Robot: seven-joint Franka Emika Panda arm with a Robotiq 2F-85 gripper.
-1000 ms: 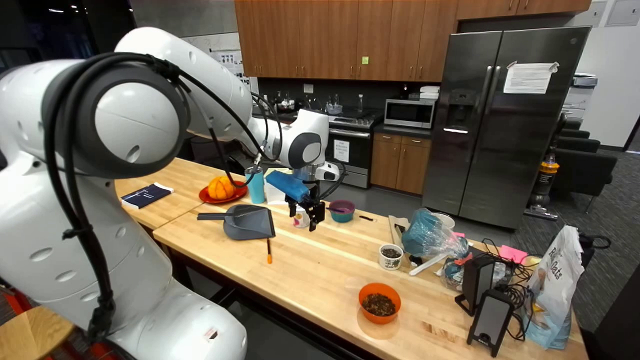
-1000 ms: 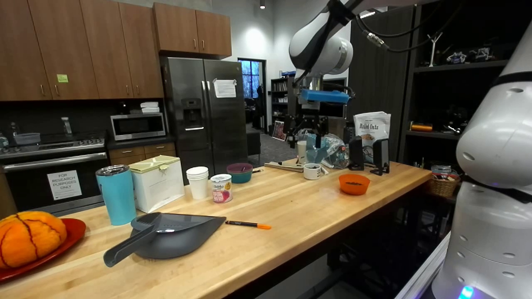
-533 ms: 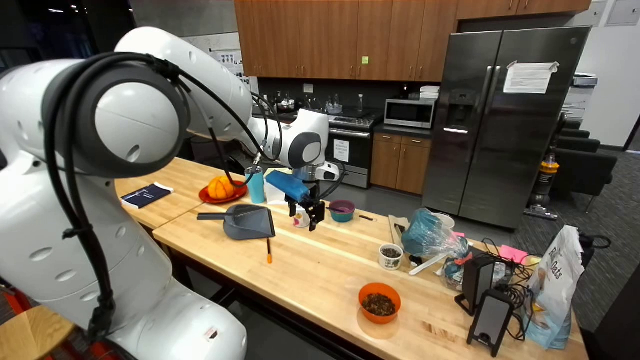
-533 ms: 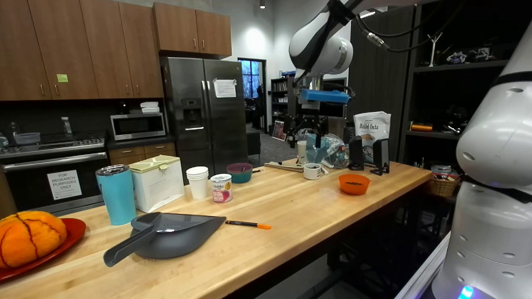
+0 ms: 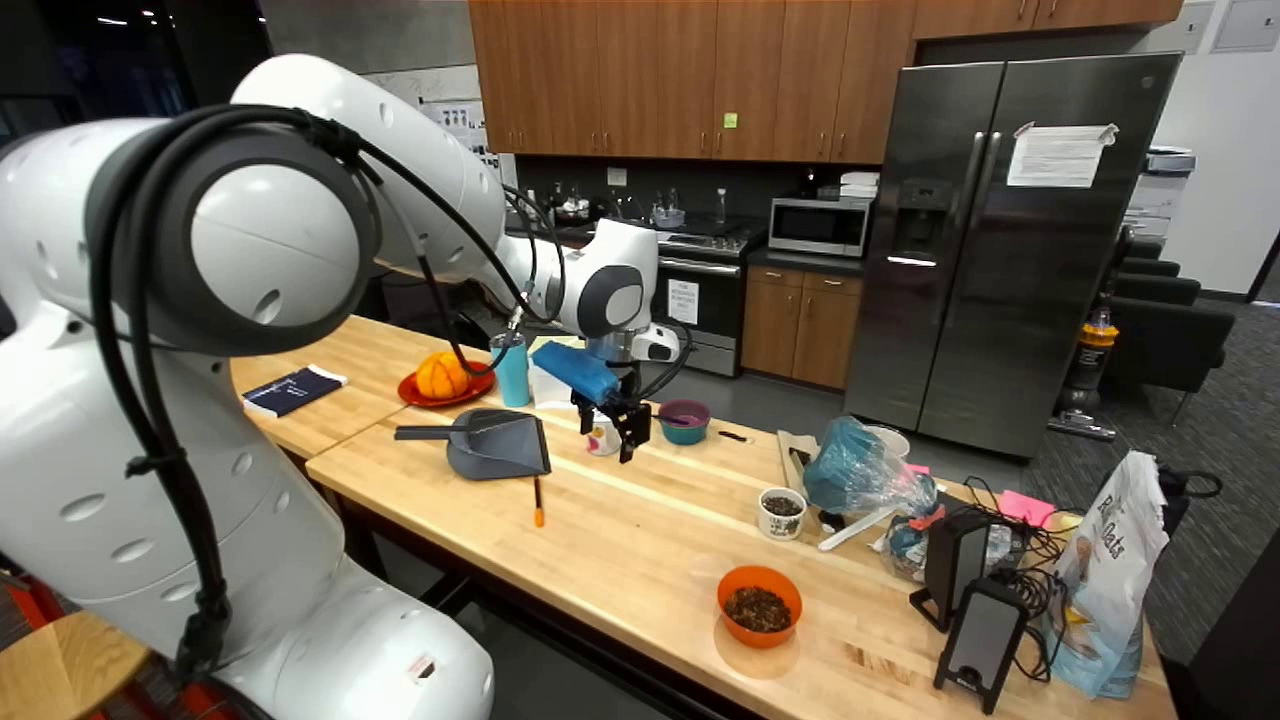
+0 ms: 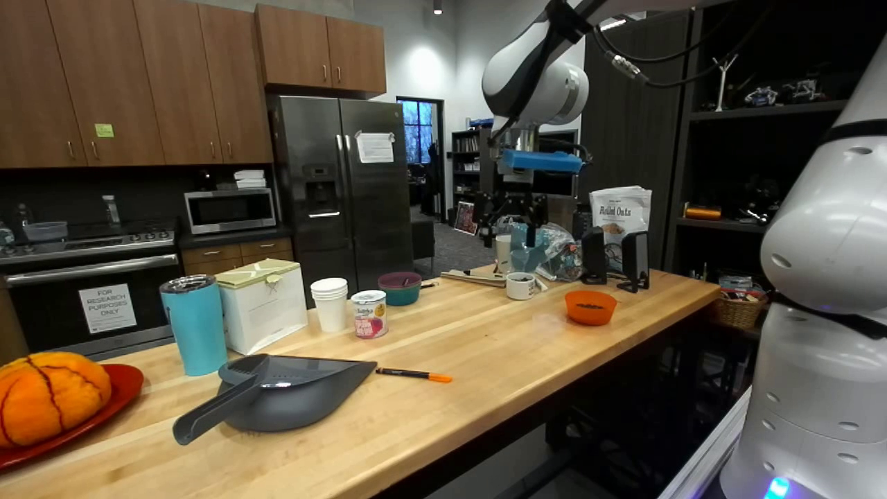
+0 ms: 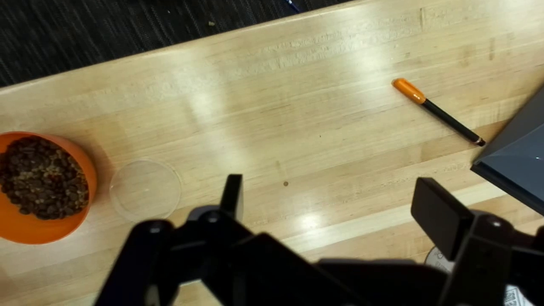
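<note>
Wrist view, left to right. Orange bowl, dark bits inside; clear disc just beside it, flat on the table. Small speck on the wood. Gripper hangs over the table, fingers well apart, nothing held. Pen lies up and right of the gap, long axis oblique to the fingertip line, orange end upper left. Can mostly hidden by the finger at right. Dustpan far right, corner just beside the pen's black end.

Room between pen and clear disc, bowl, dustpan flanking
</note>
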